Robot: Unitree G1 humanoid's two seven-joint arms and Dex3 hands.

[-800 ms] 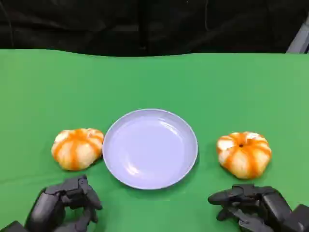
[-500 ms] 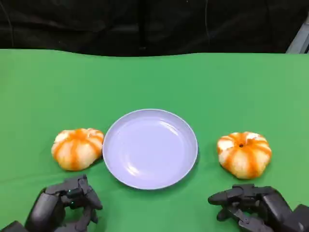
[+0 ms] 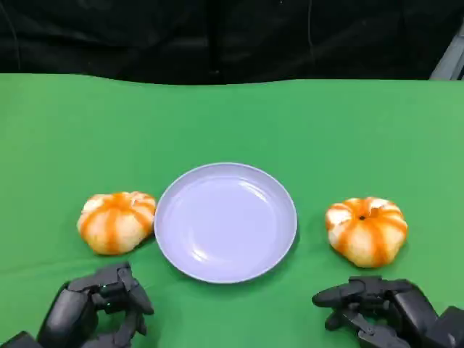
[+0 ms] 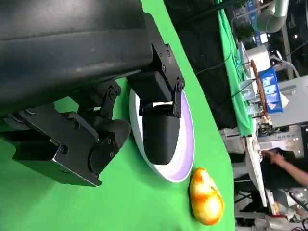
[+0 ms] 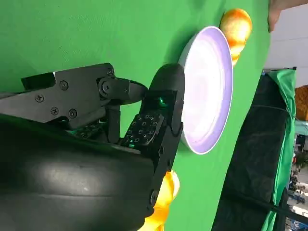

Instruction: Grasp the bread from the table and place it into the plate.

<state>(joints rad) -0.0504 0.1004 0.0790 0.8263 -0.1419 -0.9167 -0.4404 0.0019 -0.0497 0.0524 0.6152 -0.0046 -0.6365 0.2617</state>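
Fingers seemingly unmoved since earlier; both breads still beside plate.

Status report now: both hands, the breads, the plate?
Left hand and right hand hold nothing. Left bread, right bread on table. Plate bare, nothing blocking.

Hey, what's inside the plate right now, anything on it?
The plate holds nothing; its lavender surface is bare. Both breads sit on the green table beside it, one on each side. Whatever lies under the plate is hidden.
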